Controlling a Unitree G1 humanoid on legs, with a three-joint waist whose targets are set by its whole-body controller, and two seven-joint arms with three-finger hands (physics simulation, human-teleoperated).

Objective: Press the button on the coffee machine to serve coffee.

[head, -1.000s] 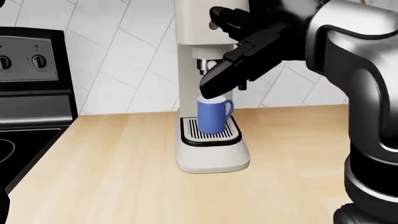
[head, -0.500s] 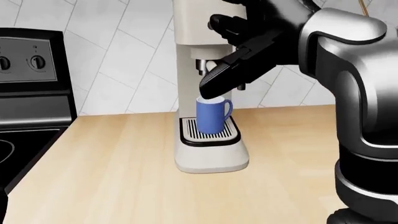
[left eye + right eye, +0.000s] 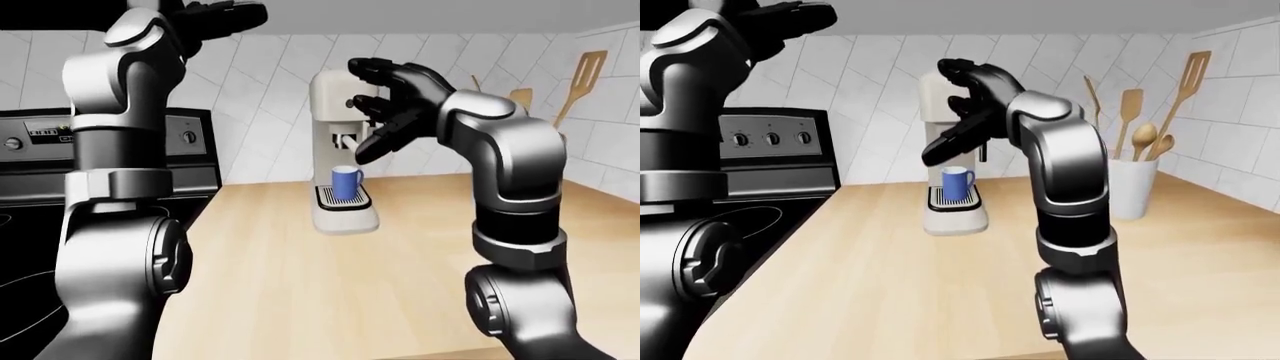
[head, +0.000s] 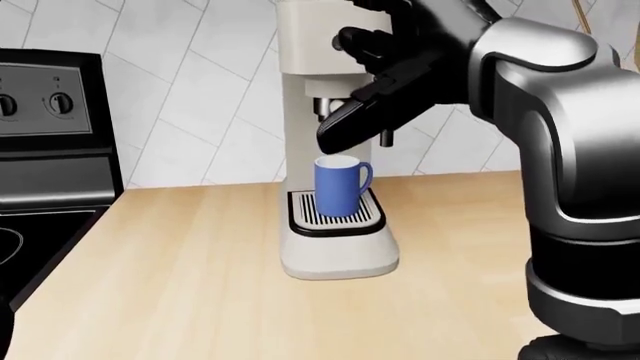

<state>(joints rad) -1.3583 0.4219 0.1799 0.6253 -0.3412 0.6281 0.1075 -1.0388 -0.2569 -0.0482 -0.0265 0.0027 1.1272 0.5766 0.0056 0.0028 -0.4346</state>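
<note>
Right hand (image 4: 385, 71), fingers (image 4: 345, 124) spread wide, hovers at the coffee machine (image 4: 325, 150) on the wooden surface (image 4: 180, 285); a low finger risks clipping the blue mug (image 4: 338, 186) beneath.

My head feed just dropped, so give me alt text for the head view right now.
The robot's black right hand, fingers spread, is raised against the upper part of the cream coffee machine, above a blue mug standing on the machine's slotted drip tray. The light wooden counter runs to a black stove at left.

The right hand (image 3: 965, 105), fingers spread, covers the coffee machine (image 3: 940, 150) above a blue mug (image 3: 957, 184).
</note>
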